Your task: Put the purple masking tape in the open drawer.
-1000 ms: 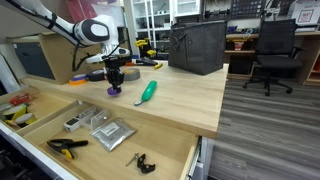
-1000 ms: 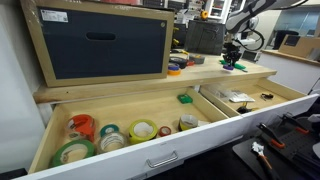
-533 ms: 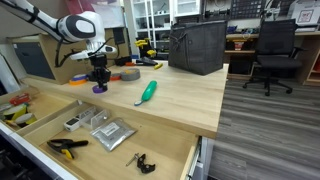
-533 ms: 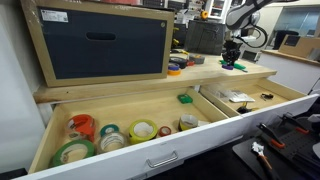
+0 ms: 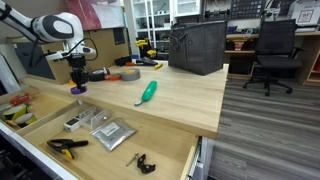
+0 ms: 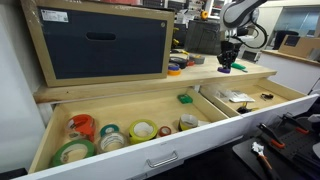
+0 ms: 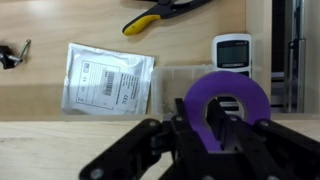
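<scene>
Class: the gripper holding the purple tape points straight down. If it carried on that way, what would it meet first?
Probably the wooden worktop near its front edge, with the purple masking tape touching first. The gripper hangs close to that edge, so it might instead drop into the wide drawer. Depth is unclear.

Bench top (image 5: 190,100): pale wood, flat, with a square front edge.

Items resting directly on it, in an exterior view:
- A green-handled tool (image 5: 147,93) lies at a slant near the middle, apart from everything else.
- A black fabric case (image 5: 196,47) stands upright at the rear.
- A grey tape roll (image 5: 128,73) lies flat toward the back.
- Yellow-and-black items (image 5: 148,64) sit just behind the roll; their type cannot be made out.

In an exterior view, a large wood-framed cabinet (image 6: 100,42) stands on the same surface. What appear to be stacked tape rolls (image 6: 175,68) sit just beside it.
</scene>
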